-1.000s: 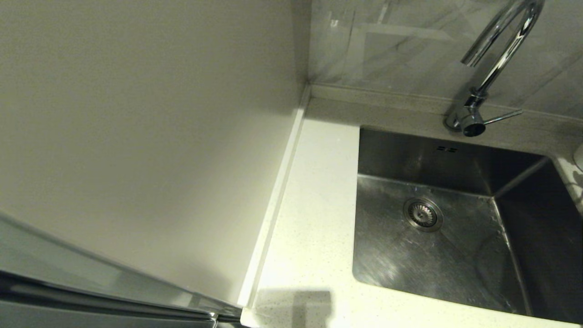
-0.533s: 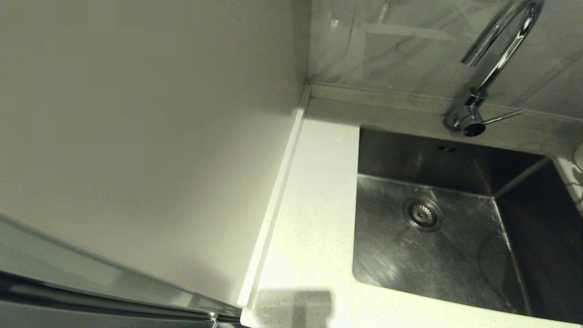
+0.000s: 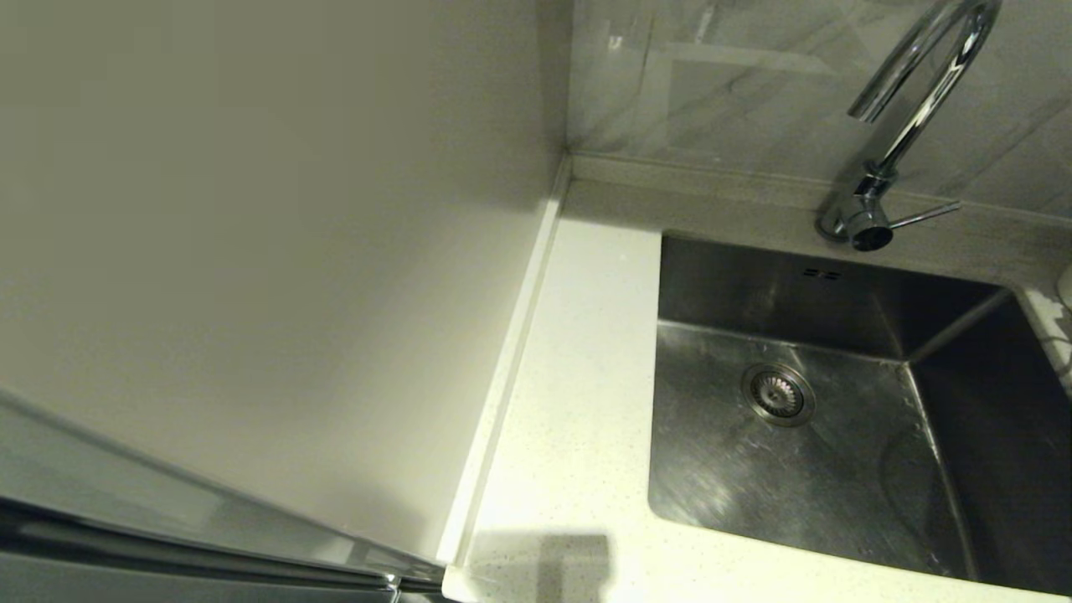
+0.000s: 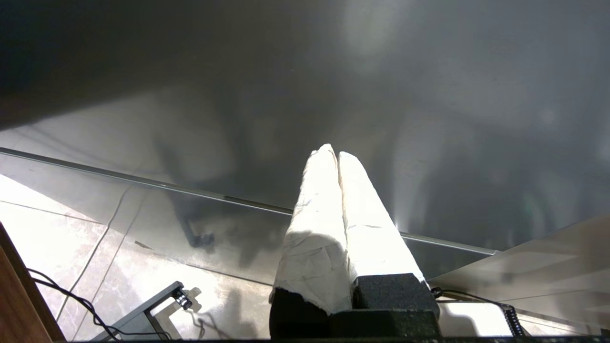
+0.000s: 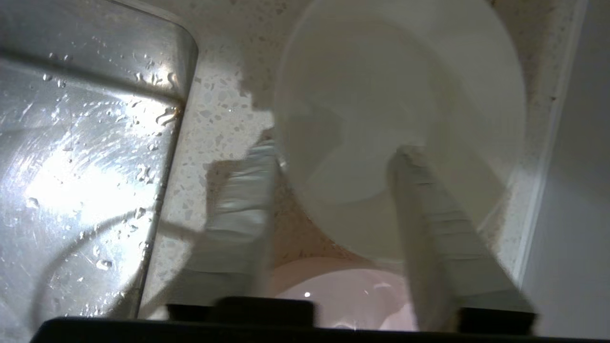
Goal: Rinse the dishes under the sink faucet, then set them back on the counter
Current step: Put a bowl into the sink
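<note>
Neither gripper shows in the head view. In the right wrist view my right gripper (image 5: 333, 151) is open over the counter (image 5: 217, 112) beside the sink (image 5: 71, 166). Its fingers straddle the near rim of a white bowl (image 5: 400, 90): one finger (image 5: 240, 214) is outside the rim, the other (image 5: 429, 214) over the bowl's inside. A pale pink bowl (image 5: 343, 297) lies close under the wrist. The blue-grey bowl is out of view. The sink (image 3: 804, 469) is empty below the faucet (image 3: 909, 117). My left gripper (image 4: 333, 155) is shut and empty, parked low facing a dark panel.
A tall white wall panel (image 3: 251, 251) borders the counter strip (image 3: 578, 402) left of the sink. A raised rim (image 3: 502, 377) runs along it. A sliver of something white (image 3: 1065, 289) shows at the right edge. Floor and cables (image 4: 71, 295) lie below the left arm.
</note>
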Controlling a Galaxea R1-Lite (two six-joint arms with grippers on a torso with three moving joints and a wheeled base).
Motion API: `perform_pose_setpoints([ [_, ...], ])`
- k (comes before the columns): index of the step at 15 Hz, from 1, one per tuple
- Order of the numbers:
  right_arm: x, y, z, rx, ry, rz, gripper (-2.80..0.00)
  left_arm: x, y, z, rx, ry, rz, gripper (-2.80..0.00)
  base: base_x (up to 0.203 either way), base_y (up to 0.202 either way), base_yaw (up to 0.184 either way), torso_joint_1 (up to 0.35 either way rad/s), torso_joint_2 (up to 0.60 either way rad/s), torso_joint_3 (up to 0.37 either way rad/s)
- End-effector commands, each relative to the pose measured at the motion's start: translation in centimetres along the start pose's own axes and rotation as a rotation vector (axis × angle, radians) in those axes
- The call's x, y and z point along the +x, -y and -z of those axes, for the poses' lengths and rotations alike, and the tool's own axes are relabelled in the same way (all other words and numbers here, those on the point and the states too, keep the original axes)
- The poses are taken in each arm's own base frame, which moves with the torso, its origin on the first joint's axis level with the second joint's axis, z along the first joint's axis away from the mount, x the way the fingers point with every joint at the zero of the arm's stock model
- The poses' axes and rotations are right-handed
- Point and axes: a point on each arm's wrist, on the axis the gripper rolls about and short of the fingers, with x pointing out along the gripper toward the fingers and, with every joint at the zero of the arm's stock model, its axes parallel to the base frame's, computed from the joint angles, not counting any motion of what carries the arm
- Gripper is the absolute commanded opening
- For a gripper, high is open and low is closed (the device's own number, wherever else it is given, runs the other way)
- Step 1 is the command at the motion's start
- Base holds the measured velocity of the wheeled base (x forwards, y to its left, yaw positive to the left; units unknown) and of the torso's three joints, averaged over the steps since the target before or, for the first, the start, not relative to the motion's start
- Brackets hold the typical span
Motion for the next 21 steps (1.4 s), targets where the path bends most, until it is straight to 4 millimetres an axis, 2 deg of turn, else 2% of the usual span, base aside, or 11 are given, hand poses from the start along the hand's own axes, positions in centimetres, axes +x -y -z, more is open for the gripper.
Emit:
perform_pose_setpoints([
  [1, -0.1, -0.1, -0.2, -0.006, 0.004, -0.002, -2.8, 0.0, 0.0, 0.0, -0.001, 0.005, 0.001, -2.8, 0.0, 0.0, 0.0, 0.0, 0.0, 0.0],
  [8, -0.3, 0.2, -1.0, -0.03, 0.063, 0.025, -2.8, 0.0, 0.0, 0.0, 0.0, 0.003, 0.0, -2.8, 0.0, 0.0, 0.0, 0.0, 0.0, 0.0],
  [13, -1.7, 0.2, -3.0, -0.029, 0.174, 0.04, -2.8, 0.0, 0.0, 0.0, -0.001, 0.004, 0.001, -2.8, 0.0, 0.0, 0.0, 0.0, 0.0, 0.0],
  [17, -5.7, -1.1, -5.2, -0.039, 0.229, 0.008, -2.8, 0.0, 0.0, 0.0, -0.001, 0.004, 0.001, -2.8, 0.0, 0.0, 0.0, 0.0, 0.0, 0.0],
  [19, -8.1, -2.7, -6.0, -0.042, 0.241, -0.024, -2.8, 0.0, 0.0, 0.0, -0.001, 0.004, 0.002, -2.8, 0.0, 0.0, 0.0, 0.0, 0.0, 0.0],
  [21, -11.1, -5.3, -6.1, -0.037, 0.228, -0.08, -2.8, 0.0, 0.0, 0.0, -0.001, 0.003, 0.0, -2.8, 0.0, 0.0, 0.0, 0.0, 0.0, 0.0],
])
